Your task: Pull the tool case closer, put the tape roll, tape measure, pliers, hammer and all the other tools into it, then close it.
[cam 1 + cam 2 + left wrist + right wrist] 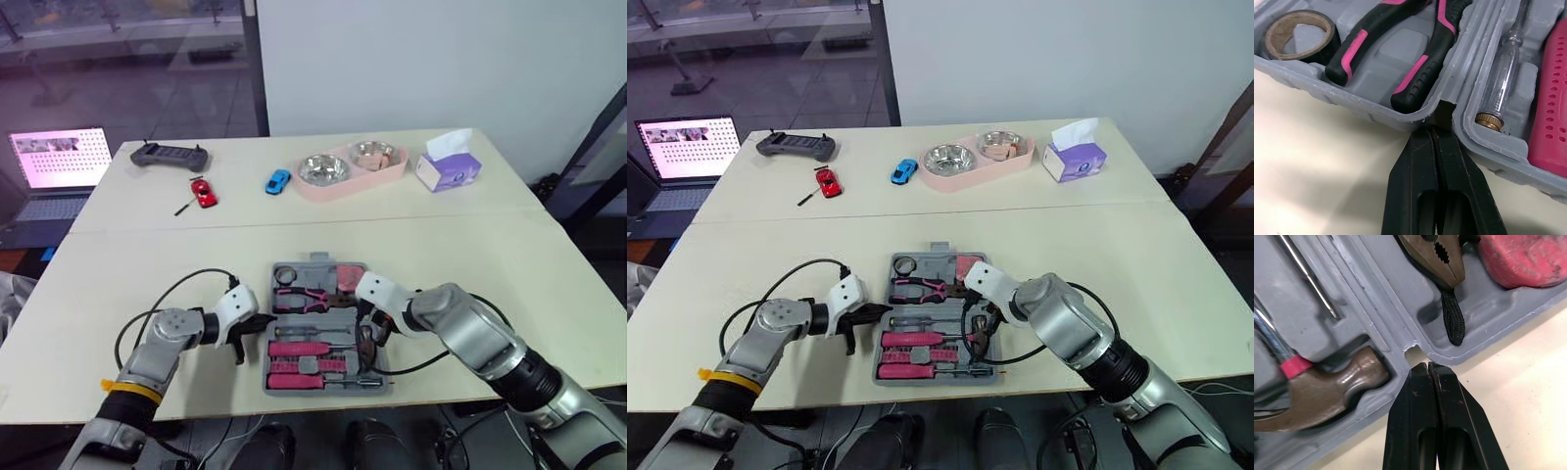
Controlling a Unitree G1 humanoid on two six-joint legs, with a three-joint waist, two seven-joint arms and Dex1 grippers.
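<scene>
Tool case (319,261) open on table (490,274), near front edge, between claws. Inside: tape roll (1325,45), pliers (1413,73), pink tape measure (1528,259), hammer (1327,391), clear screwdriver (1503,73). Left claw (1434,132) and right claw (1427,366) both pressed closed, empty, tips at case rim notches.

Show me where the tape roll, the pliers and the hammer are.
tape roll (1310,54): left wrist view, black outer wall.
pliers (1411,73): left wrist view, pink stripe on a handle.
hammer (1332,387): right wrist view, brown head.
</scene>
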